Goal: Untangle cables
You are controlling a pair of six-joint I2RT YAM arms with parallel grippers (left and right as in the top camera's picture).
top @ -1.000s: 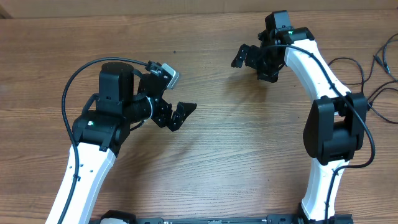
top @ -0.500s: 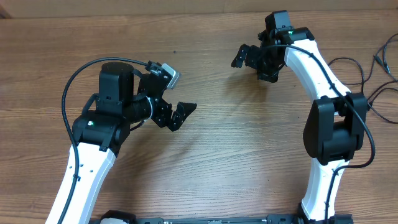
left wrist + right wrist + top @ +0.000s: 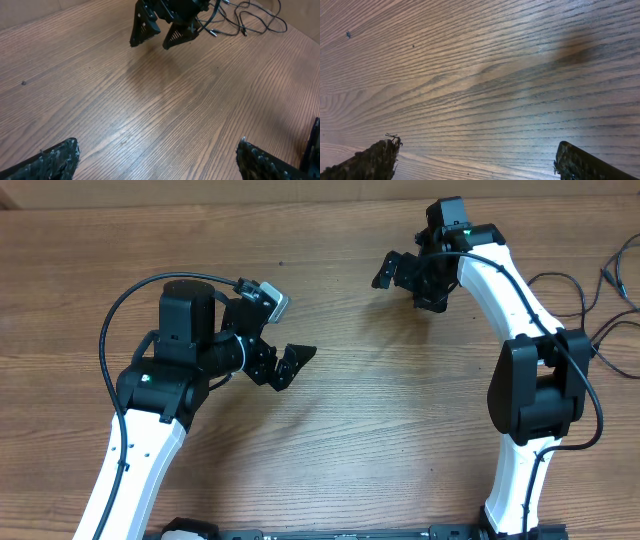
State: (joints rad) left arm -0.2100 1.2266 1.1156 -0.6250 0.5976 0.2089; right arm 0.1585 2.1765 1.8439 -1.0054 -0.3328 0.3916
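Overhead, the cables (image 3: pixel 608 276) lie loosely spread at the table's (image 3: pixel 350 430) far right edge, outside the right arm. The right gripper (image 3: pixel 398 272) hovers well apart from them, jaws wide and empty. The left gripper (image 3: pixel 283 365) also gapes, holding nothing.

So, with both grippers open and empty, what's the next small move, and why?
Probably swing the right gripper toward the cables at the right edge of the table. Both it and the left gripper hang open above the wood, holding nothing, and the cables lie just past the right arm, far from the left one.
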